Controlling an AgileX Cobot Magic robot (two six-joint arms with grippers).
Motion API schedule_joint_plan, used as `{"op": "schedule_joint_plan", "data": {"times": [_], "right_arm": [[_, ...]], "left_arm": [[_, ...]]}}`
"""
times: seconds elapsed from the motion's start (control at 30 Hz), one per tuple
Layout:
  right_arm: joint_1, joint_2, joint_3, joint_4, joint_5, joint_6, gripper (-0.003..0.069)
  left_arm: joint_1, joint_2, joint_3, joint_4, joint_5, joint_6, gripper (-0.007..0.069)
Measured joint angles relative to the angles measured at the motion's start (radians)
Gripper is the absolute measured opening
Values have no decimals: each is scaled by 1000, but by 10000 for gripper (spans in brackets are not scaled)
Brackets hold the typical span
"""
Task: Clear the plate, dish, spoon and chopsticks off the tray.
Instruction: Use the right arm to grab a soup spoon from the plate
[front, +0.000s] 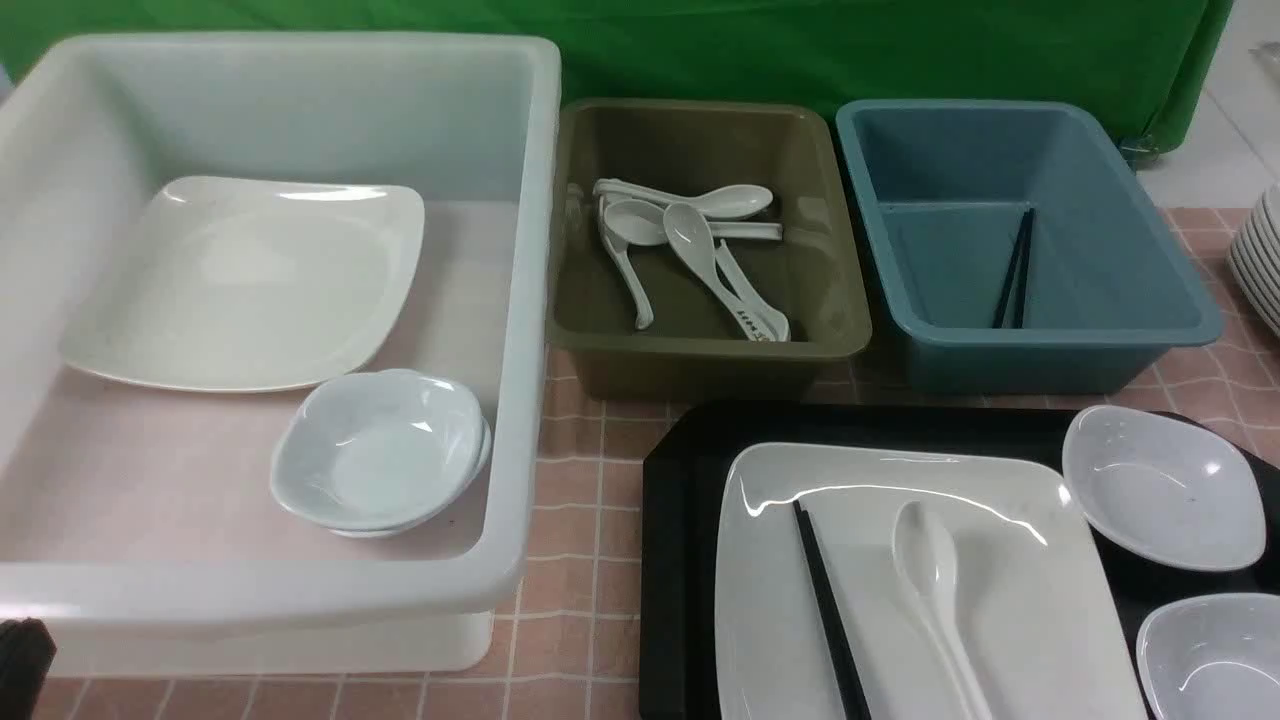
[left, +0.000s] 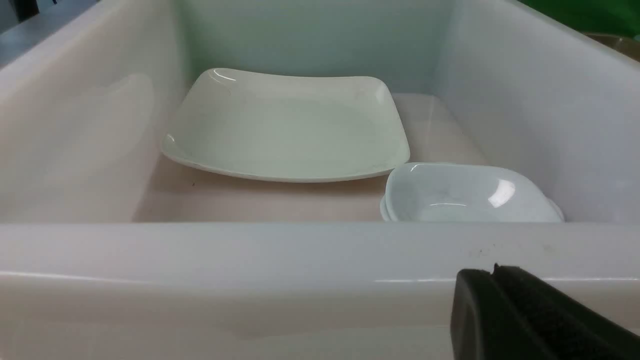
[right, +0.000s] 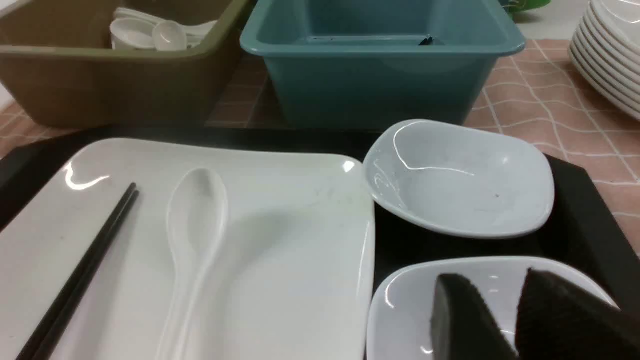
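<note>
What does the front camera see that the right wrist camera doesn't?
Only the front view: the white tub, holding a second big plate and stacked small dishes. Only the right wrist view: the right gripper, jaws apart. Both: the tray, the plate with the spoon and chopsticks on it, a dish beside it, the olive tub and the blue tub.

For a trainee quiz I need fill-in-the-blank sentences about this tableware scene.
1. The spoon and chopsticks lie on the white ___.
2. The tray also carries ___ small dishes.
3. The olive tub holds only ___.
4. A second pair of chopsticks lies in the ___ tub.
Missing words: plate; two; spoons; blue.
</note>
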Motion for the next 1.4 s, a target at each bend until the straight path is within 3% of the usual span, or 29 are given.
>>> {"op": "schedule_joint_plan", "data": {"times": [0.7, 0.87, 1.17, 1.27, 1.33, 1.37, 1.4], "right_arm": [[0, 0, 0, 0, 0, -1, 241], [0, 0, 0, -17, -3, -68, 241], [0, 0, 0, -10, -7, -75, 241], [0, 0, 0, 91, -11, 68, 241], [0, 0, 2, 223, -10, 258, 241], [0, 0, 2, 239, -10, 292, 241], [0, 0, 3, 283, -9, 443, 241]], "left_arm": [[0, 0, 0, 0, 0, -1, 4], [0, 0, 0, 0, 0, -1, 4], [0, 0, 0, 0, 0, -1, 4], [0, 0, 0, 0, 0, -1, 4], [0, 0, 0, 0, 0, -1, 4], [0, 0, 0, 0, 0, -1, 4], [0, 0, 0, 0, 0, -1, 4]]}}
